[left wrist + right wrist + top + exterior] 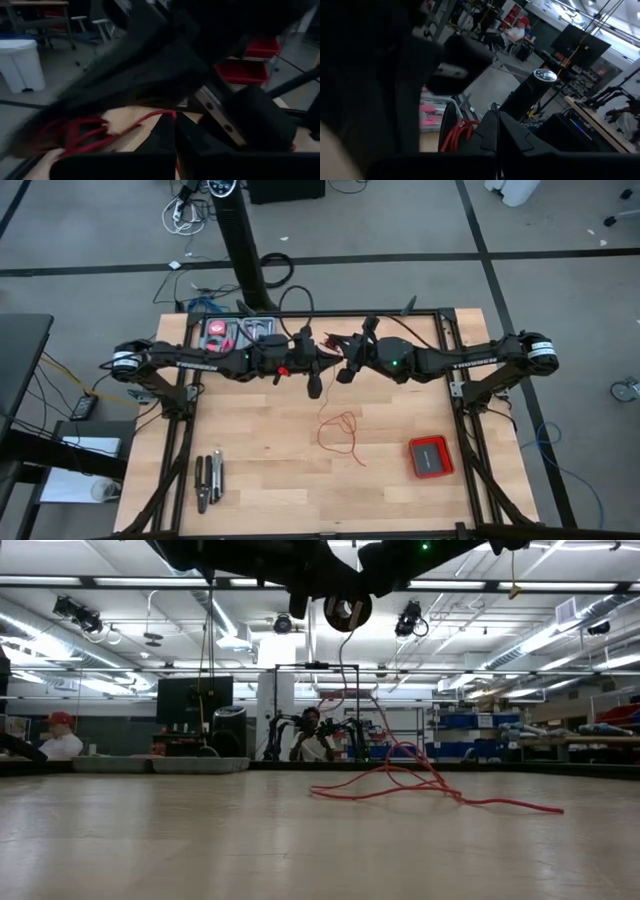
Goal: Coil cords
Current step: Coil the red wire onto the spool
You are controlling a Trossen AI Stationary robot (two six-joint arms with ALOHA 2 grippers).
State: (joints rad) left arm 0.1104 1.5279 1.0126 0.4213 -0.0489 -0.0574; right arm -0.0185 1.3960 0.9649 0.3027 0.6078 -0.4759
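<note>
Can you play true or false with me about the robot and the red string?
1. Some red wire lies in loose loops on the wooden table. True.
2. Both arms rest flat on the table. False: the left gripper and right gripper are held up in the air, close together over the middle.
3. The red square box is near the table's right side. True.
4. The spool sits on the table. False: it is held up high by the grippers, with wire hanging down from it.
5. The pliers lie on top of the red wire. False: they lie apart, near the left front corner.
</note>
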